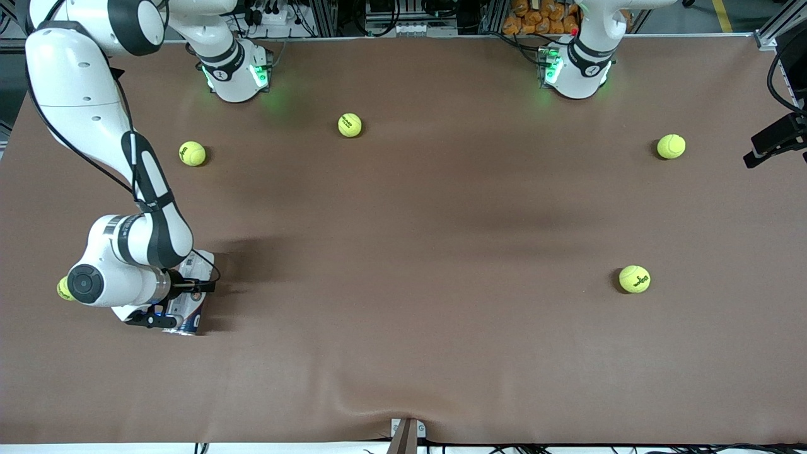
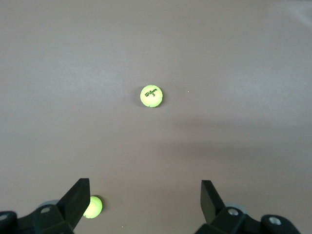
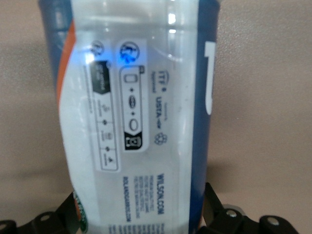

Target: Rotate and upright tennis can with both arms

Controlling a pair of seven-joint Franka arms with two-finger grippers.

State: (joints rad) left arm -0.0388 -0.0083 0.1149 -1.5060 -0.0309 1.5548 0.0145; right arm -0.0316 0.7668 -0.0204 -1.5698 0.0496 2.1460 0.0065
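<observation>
The tennis can [image 1: 191,317] lies on its side on the brown table [image 1: 403,239], toward the right arm's end and fairly near the front camera. The right arm's wrist covers most of it. My right gripper [image 1: 178,304] is down over the can, fingers open on either side of it. In the right wrist view the can's clear body and white and navy label [image 3: 136,97] fill the space between the right gripper's [image 3: 139,200] fingers. My left gripper [image 2: 145,187] hangs high over the table, open and empty, above a tennis ball [image 2: 151,96].
Several yellow-green tennis balls lie loose: two near the robots' bases [image 1: 192,153] [image 1: 350,125], two toward the left arm's end [image 1: 671,146] [image 1: 634,279], one half hidden by the right wrist [image 1: 63,289]. My left gripper [image 1: 775,142] juts in at the table's edge.
</observation>
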